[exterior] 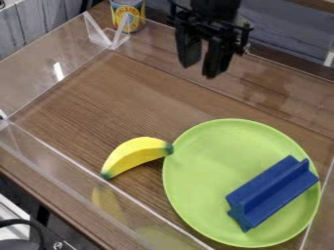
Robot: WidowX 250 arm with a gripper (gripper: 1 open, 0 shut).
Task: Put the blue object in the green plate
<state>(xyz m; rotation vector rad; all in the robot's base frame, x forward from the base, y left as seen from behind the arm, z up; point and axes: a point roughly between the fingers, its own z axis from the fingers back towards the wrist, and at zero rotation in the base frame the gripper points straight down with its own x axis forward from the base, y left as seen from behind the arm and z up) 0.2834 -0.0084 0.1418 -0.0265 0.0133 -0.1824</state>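
The blue object [271, 192], a dark blue stepped block, lies flat on the right half of the green plate [209, 171] at the front right of the wooden table. My black gripper [204, 57] hangs well above and behind the plate, near the back of the table, far from the block. Its two fingers point down with a narrow gap between them and hold nothing.
A yellow banana [136, 154] lies just left of the plate, its tip at the rim. A yellow can [125, 14] stands at the back left. Clear acrylic walls [53, 68] fence the wooden tabletop [144, 98] on the left and front.
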